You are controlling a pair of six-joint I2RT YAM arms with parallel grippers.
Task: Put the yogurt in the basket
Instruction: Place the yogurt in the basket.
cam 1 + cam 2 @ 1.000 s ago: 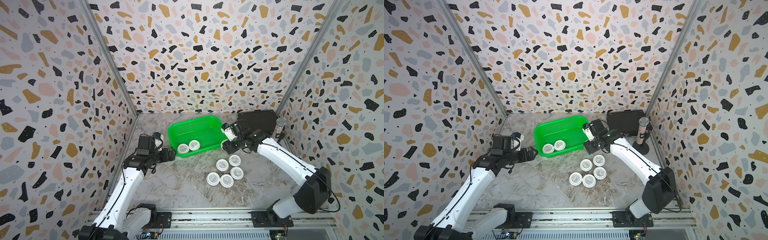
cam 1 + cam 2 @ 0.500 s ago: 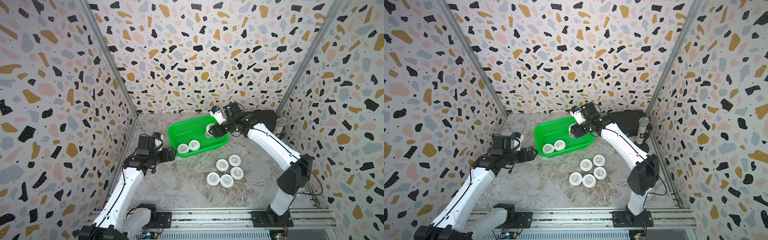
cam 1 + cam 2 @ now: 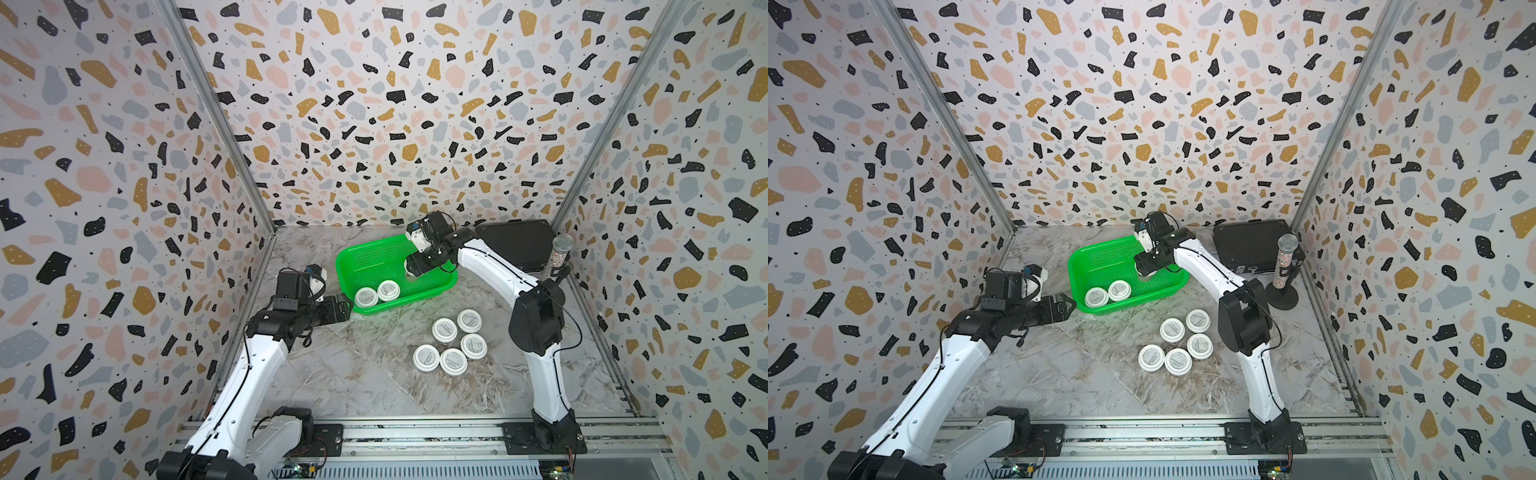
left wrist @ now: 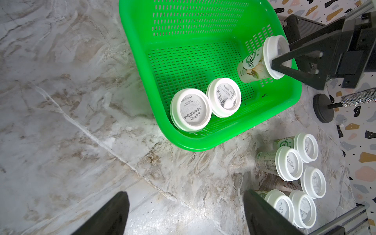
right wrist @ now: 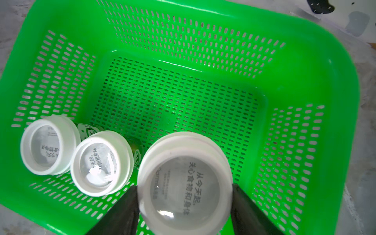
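There are eight yogurt cups (image 3: pixel 444 330) in all. Five of them sit in a bunch on the table (image 3: pixel 353 374). Two are inside the basket (image 3: pixel 374 253), side by side. One yogurt cup (image 4: pixel 255 66) is pinched in the right gripper (image 5: pixel 183 193) over the basket. That makes five and two and one, so eight. There is one basket, and it is green. There is one black case (image 3: pixel 515 245). There is one sparkly microphone (image 3: pixel 561 249) on one round stand (image 3: pixel 1281 297). There are two robot arms, a left arm (image 3: pixel 257 361) and a right arm (image 3: pixel 494 270). Each arm has one gripper, so with the left gripper (image 4: pixel 185 194) there are two grippers. Each gripper has two black fingers.
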